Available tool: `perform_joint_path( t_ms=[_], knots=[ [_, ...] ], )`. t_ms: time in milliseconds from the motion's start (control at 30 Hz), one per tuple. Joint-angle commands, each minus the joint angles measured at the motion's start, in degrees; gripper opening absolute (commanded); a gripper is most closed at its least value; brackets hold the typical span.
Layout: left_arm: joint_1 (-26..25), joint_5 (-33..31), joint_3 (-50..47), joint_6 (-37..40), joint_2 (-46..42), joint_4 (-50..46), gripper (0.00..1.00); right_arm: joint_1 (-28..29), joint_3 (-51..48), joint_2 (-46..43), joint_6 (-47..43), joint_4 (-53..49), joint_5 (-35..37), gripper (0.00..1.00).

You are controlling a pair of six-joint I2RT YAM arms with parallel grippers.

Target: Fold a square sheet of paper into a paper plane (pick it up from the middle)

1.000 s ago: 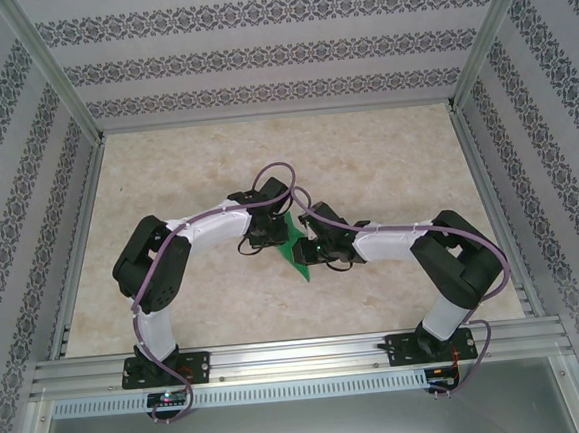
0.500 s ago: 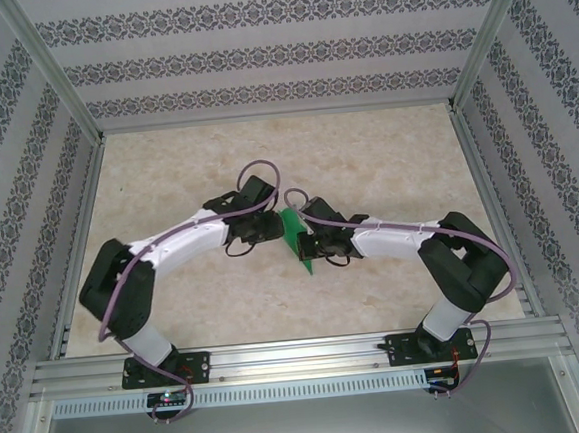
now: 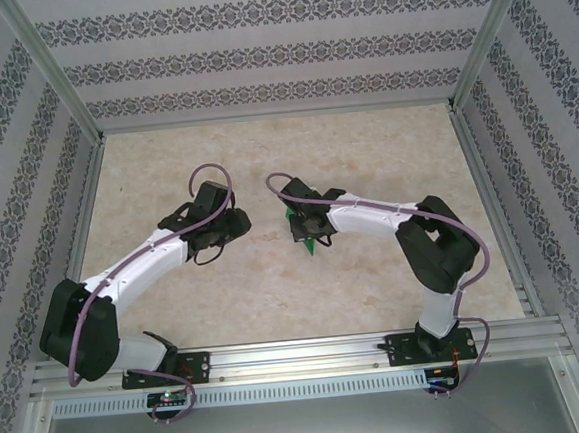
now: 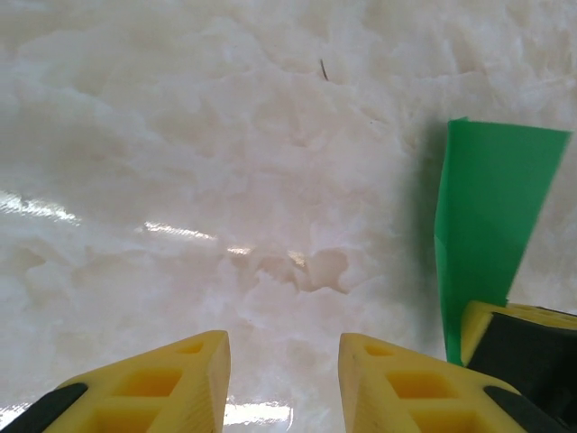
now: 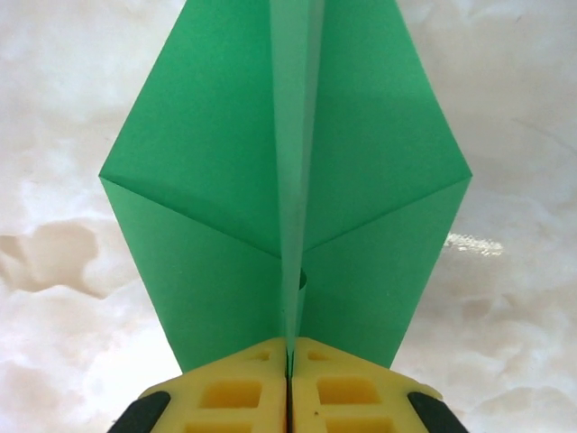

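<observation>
I see the right fingers (image 5: 236,392) pinched shut on the paper plane (image 5: 288,180) at its centre crease, middle of the worktop (image 3: 365,150). Left fingers (image 4: 171,379) stand apart, gripping nothing, just left of the plane, not touching.

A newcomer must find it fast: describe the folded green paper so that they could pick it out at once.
Start at the pale marble-patterned table top and follow the white right arm to the right gripper, shut on the folded bright green paper. It is the sole green thing: a creased sheet with two wings off a centre ridge.
</observation>
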Motion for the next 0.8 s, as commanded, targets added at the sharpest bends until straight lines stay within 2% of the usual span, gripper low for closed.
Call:
perform_joint_path(
  t_ms=[0, 200, 567, 767],
  knots=[
    [1.4, -0.4, -1.2, -1.2, -2.3, 3.0, 0.38, -0.1, 2.2, 2.5, -0.7, -2.4, -0.3, 0.09],
    [2.1, 0.1, -1.8, -1.0, -2.6, 3.1, 0.38, -0.2, 2.3, 4.4, -0.3, -1.9, -1.0, 0.18],
    [2.4, 0.7, -1.7, -1.1, -1.8, 3.1, 0.38, -0.2, -0.2, 8.4, 1.1, 0.8, -3.9, 0.14],
    [2.4, 1.5, -1.8, -1.1, -1.7, 3.2, 0.38, 0.2, 0.1, 9.6, 2.2, -0.5, -4.2, 0.17]
  ],
)
